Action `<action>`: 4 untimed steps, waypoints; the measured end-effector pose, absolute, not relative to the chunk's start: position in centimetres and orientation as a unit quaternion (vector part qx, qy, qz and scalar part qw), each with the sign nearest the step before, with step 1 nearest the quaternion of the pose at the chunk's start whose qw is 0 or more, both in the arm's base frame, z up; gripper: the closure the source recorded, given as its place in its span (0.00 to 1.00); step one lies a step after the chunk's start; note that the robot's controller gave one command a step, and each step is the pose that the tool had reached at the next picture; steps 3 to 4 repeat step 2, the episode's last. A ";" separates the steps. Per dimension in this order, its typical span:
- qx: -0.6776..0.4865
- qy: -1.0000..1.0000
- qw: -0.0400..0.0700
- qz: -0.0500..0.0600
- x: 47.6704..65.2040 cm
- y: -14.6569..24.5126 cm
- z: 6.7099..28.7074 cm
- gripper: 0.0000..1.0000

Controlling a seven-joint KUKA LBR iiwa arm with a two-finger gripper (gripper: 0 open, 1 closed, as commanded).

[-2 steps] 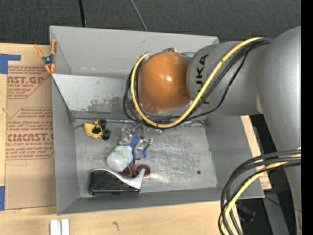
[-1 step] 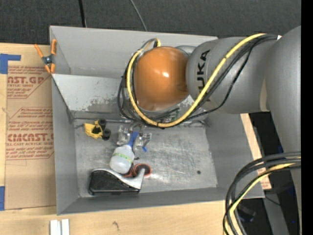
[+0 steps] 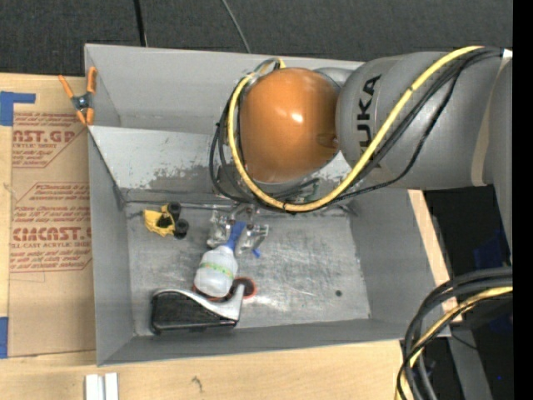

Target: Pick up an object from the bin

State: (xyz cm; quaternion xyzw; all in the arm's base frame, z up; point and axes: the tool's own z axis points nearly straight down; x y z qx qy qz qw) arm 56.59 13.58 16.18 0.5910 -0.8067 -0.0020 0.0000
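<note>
My gripper [image 3: 238,232] hangs low over the middle of the bin floor, under the orange dome, with its metal fingers apart. A thin blue piece [image 3: 241,233] shows between them; whether it is touched is unclear. Just below the fingertips lies a white bottle-like thing [image 3: 216,274] with a pale green band, its narrow end pointing up toward the gripper. A small red bit [image 3: 247,287] sits at the bottle's right side. A black flat thing [image 3: 185,312] with a white end piece lies along the front wall, touching the bottle's lower end.
A small yellow and black thing [image 3: 163,222] lies at the left of the floor near the back wall. The arm and its yellow cable arch over the bin's back right. The floor's right half is bare, scratched metal.
</note>
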 end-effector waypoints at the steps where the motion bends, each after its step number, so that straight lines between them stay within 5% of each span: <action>1: 0.584 -0.811 -0.002 -0.001 57.5 12.8 19.2 1.00; 2: 0.568 -0.823 -0.005 0.001 57.9 11.6 14.6 1.00; 4: 0.568 -0.823 -0.005 0.001 57.9 11.6 14.6 1.00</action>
